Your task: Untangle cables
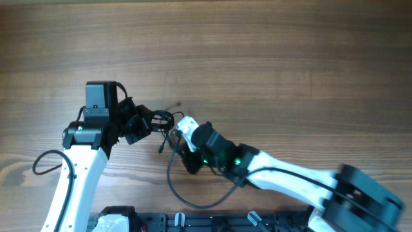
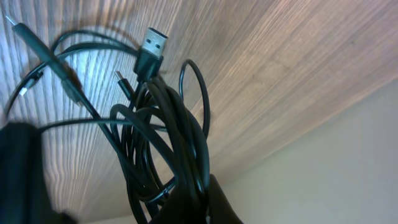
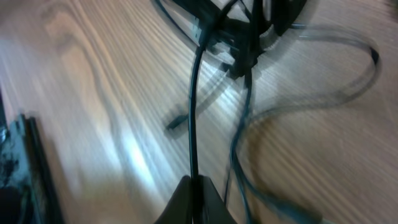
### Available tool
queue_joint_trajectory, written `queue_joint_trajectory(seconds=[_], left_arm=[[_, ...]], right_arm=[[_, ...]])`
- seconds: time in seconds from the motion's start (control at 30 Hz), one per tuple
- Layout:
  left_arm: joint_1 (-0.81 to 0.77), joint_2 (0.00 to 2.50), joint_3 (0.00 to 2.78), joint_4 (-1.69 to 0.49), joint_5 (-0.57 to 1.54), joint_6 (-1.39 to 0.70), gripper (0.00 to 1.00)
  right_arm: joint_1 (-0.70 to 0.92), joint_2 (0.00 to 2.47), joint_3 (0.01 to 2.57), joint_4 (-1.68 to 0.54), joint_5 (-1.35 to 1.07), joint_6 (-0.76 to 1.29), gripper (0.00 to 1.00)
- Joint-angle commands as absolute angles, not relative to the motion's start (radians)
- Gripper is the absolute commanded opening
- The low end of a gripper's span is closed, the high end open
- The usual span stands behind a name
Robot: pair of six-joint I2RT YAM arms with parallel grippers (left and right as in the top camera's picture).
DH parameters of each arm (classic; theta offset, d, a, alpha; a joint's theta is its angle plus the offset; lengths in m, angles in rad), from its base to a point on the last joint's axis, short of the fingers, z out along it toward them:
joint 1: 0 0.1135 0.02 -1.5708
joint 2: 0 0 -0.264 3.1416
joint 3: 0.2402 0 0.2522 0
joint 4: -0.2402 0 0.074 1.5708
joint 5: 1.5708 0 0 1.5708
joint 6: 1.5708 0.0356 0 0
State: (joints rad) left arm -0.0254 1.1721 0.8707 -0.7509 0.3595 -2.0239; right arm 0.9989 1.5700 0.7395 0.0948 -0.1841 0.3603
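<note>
**Asker:** Where are the cables (image 1: 164,122)?

**Describer:** Seen from above, they hang as 1 small black tangle above the wooden table (image 1: 270,58), left of centre, between the 2 arms. The left arm reaches in from the lower left and the right arm from the lower right.

**Asker:** What is the left gripper (image 1: 138,124) doing?

**Describer:** Its fingers are pressed together on the tangle. Its wrist camera shows several looped black cords bunched at the dark finger, with a flat USB plug (image 2: 151,46) sticking up at the top and a smaller plug just beside it.

**Asker:** And the right gripper (image 3: 194,186)?

**Describer:** It pinches 1 thin black cord. In its blurred wrist view that cord runs straight from the closed fingertips up to the knot at the top edge. More loose loops curve over the table to the right.
</note>
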Motion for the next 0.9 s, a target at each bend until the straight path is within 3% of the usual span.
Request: queue_joint_trajectory(seconds=[0.0, 0.13, 0.23, 0.27, 0.37, 0.47, 0.5, 0.7, 0.8, 0.83, 0.87], left_arm=[[-0.029, 1.161, 0.890, -0.749, 0.297, -2.098, 0.04], [-0.029, 1.161, 0.890, -0.747, 0.286, -2.103, 0.04], [-0.029, 1.161, 0.890, -0.744, 0.286, -2.103, 0.04], [-0.029, 1.161, 0.890, -0.744, 0.287, -2.103, 0.04], [-0.029, 1.161, 0.890, -0.745, 0.287, -2.103, 0.04], [-0.029, 1.161, 0.890, -0.744, 0.312, -2.102, 0.04], [-0.029, 1.161, 0.890, -0.745, 0.322, -2.102, 0.04], [-0.029, 1.161, 0.890, -0.745, 0.332, -2.101, 0.04], [-0.029, 1.161, 0.890, -0.745, 0.336, -2.101, 0.04], [-0.029, 1.161, 0.890, -0.745, 0.336, -2.101, 0.04], [-0.029, 1.161, 0.890, -0.745, 0.336, -2.101, 0.04]], right_arm=[[1.000, 1.325, 0.744, -0.134, -0.210, 0.341, 0.04], [1.000, 1.092, 0.744, -0.521, -0.014, 0.346, 0.04], [1.000, 0.996, 0.744, -0.740, 0.199, 0.482, 0.05], [1.000, 0.997, 0.744, -0.739, 0.212, 0.524, 0.11], [1.000, 1.024, 0.744, -0.640, 0.204, 0.600, 0.42], [1.000, 1.146, 0.744, -0.327, 0.135, 0.576, 0.86], [1.000, 1.196, 0.744, -0.226, 0.089, 0.527, 0.90], [1.000, 1.539, 0.744, 0.197, -0.058, 0.221, 0.94], [1.000, 1.702, 0.744, 0.299, -0.039, 0.210, 0.88], [1.000, 1.740, 0.744, 0.313, -0.039, 0.213, 0.83], [1.000, 1.765, 0.744, 0.319, -0.040, 0.214, 0.72]])
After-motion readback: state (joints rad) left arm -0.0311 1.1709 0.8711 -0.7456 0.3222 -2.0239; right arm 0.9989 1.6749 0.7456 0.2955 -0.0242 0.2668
